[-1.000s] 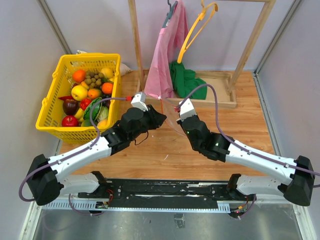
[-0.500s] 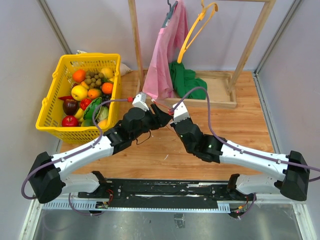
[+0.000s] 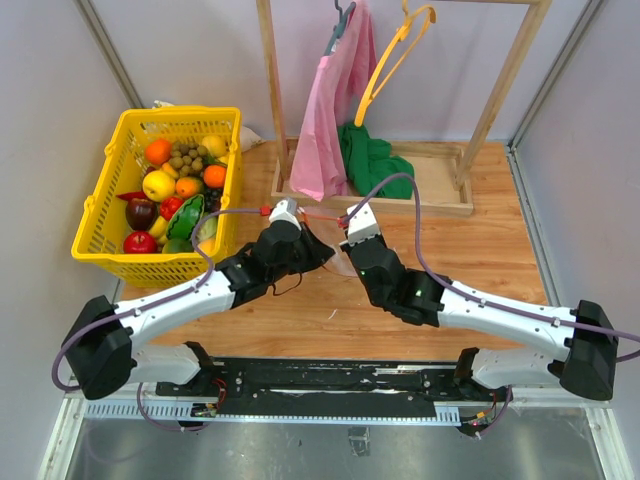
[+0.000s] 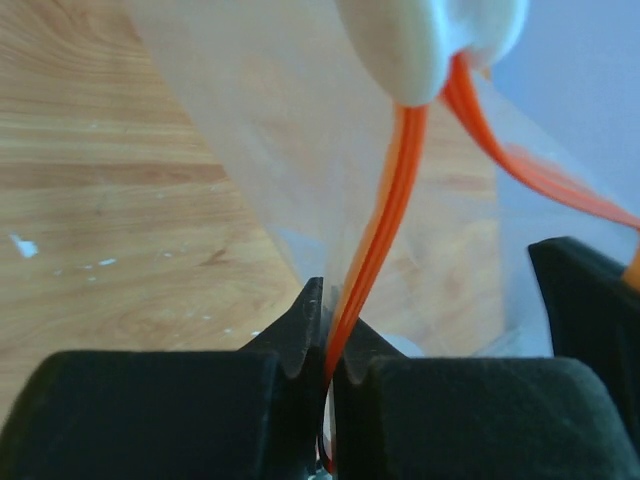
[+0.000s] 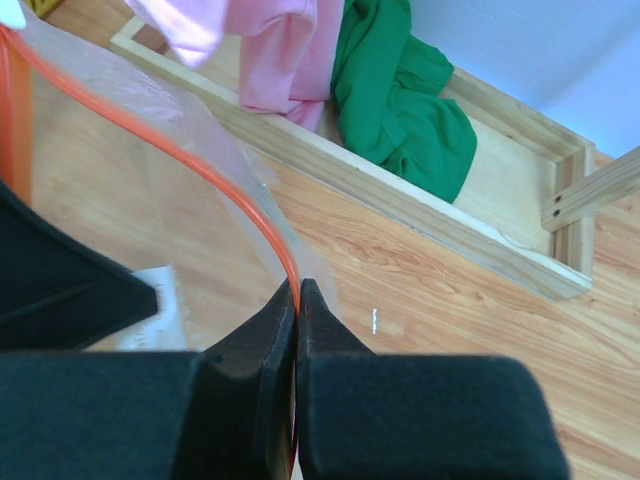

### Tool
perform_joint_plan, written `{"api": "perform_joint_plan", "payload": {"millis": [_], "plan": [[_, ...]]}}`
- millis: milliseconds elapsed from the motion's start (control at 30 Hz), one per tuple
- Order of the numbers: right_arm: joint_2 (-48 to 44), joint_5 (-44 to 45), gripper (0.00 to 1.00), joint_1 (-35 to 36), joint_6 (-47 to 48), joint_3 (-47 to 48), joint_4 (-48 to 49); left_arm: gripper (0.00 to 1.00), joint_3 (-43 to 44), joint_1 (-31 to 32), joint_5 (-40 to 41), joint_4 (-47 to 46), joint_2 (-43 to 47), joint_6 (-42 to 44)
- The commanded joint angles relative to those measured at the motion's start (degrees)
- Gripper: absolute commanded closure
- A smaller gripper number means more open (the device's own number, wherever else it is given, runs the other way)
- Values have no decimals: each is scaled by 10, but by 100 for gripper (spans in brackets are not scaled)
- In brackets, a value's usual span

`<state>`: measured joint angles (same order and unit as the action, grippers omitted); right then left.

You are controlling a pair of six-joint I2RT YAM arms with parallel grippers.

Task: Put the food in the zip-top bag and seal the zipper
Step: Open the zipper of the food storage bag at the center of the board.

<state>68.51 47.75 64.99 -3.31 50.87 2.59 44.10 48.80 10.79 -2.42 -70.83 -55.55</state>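
The clear zip-top bag (image 3: 338, 258) hangs between my two grippers above the wooden table. My left gripper (image 4: 329, 335) is shut on the red-orange zipper (image 4: 388, 210), which runs up out of its jaws. My right gripper (image 5: 297, 292) is shut on the same zipper (image 5: 205, 168), which curves away to the upper left. The bag's white label (image 5: 158, 300) shows through the plastic. In the top view the left gripper (image 3: 318, 248) and right gripper (image 3: 346, 240) are close together. The food (image 3: 178, 186) lies in the yellow basket (image 3: 100, 205) at the left.
A wooden rack stands at the back with a pink garment (image 3: 330, 120), a yellow hanger (image 3: 395, 60) and a green cloth (image 3: 372, 160) in its wooden tray (image 3: 440, 205). The tray (image 5: 520, 255) lies just beyond my right gripper.
The right gripper has swung left toward the left gripper, and the two now sit close together with the zipper between them. The left gripper has shifted slightly down.
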Motion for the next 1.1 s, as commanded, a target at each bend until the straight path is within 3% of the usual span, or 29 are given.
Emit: {"api": "perform_joint_plan", "payload": {"millis": [0,133,300,433,667,867,1067], "plan": [[-16,31,99,5,21,26,-38,99,34,5,61,84,37,39],[-36,2,97,-21,13,38,-102,99,67,5,99,149,55,89],[-35,-110,85,-69,16,74,-167,100,124,5,82,186,37,160],[-15,-162,70,-72,37,97,-170,100,159,5,44,194,11,191],[26,-198,59,-72,57,127,-154,100,184,5,5,197,-9,210],[46,-184,61,-79,75,141,-143,100,193,5,-9,203,-11,218],[29,-140,88,-105,79,130,-155,100,197,5,21,227,-5,219]]}}
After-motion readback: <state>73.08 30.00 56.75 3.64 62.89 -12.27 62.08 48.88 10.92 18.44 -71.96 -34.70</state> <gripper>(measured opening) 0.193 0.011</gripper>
